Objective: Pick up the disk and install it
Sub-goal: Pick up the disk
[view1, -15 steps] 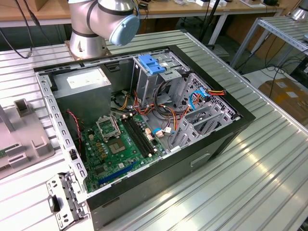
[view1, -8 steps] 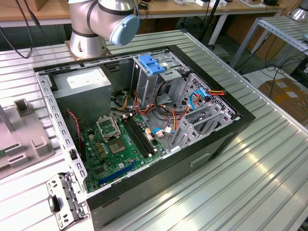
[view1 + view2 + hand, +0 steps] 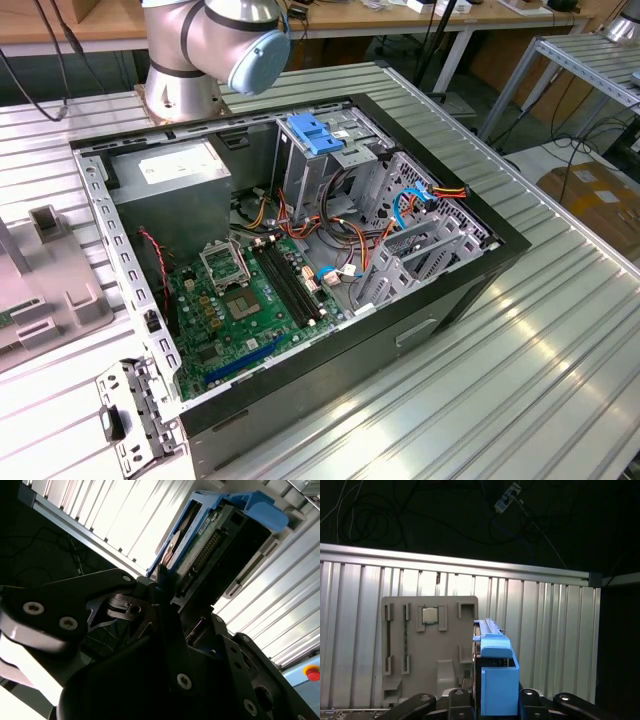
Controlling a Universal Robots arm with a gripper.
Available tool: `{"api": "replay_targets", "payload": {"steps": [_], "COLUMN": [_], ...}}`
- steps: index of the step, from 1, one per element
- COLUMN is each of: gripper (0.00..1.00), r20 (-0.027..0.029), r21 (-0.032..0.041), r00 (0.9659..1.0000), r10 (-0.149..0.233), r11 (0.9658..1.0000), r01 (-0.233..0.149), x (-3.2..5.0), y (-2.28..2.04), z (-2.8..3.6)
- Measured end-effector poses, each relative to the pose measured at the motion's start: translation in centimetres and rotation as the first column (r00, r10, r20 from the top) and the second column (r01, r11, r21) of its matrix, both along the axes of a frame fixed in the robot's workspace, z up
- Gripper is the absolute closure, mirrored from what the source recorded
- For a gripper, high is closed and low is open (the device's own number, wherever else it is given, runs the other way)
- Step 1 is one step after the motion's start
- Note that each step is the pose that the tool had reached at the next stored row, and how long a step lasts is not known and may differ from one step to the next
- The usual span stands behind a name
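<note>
Exterior view gives us the arm's base (image 3: 185, 60) at eleven o'clock from the open computer case (image 3: 300, 260); its further links are cut off by the frame edge. In the first wrist view the gripper (image 3: 495, 699) is clamped narrowly on the disk (image 3: 496, 672). We see the disk edge-on, blue rail facing the camera, raised over the ribbed table (image 3: 550, 630) near a grey fixture tray (image 3: 427, 645). The disk hides the fingertips.
</note>
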State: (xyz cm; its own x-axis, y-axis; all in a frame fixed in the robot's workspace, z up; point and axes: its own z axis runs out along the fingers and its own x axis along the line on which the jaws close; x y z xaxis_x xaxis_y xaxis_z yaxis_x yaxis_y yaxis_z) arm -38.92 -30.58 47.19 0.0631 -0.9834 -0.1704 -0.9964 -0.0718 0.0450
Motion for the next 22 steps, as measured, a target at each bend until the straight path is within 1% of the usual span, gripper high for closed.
{"api": "replay_targets", "payload": {"steps": [14, 22], "gripper": [0.64, 0.64], "r20": [0.0000, 0.0001], "r21": [0.0000, 0.0000], "r00": [1.0000, 1.0000], "r10": [0.000, 0.000], "r11": [1.0000, 1.0000], "r01": [0.000, 0.000], "x": [0.94, 1.29], "y": [-0.12, -0.19], "z": [0.00, 0.00]}}
